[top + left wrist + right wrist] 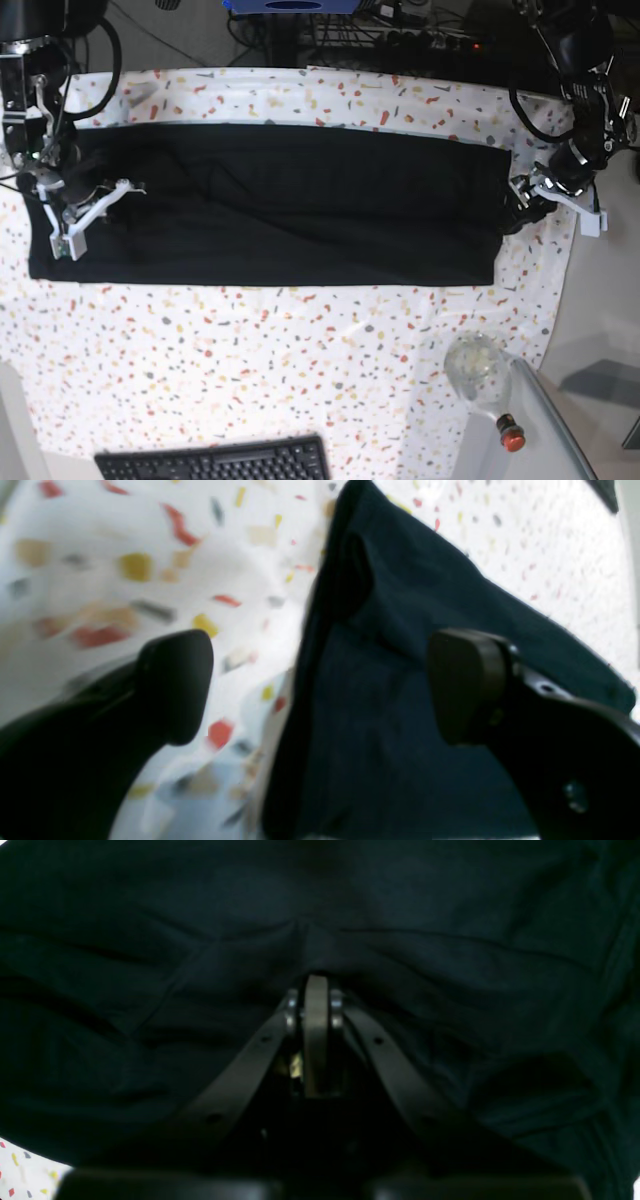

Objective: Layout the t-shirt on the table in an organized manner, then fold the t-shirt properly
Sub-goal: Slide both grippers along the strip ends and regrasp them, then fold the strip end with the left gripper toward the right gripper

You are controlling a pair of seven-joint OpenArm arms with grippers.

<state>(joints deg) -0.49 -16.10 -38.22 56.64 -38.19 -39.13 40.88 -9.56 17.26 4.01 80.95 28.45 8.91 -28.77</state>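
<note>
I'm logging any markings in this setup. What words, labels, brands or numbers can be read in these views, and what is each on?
None can be read.
t-shirt: plain black, no print or label showing.
table: cloth has only coloured flecks, no text.
keyboard: key legends too small to read.
bottle: no legible label.

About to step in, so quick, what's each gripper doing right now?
Left gripper: open, holding nothing, at the edge of the t-shirt.
Right gripper: shut on the t-shirt.
</note>
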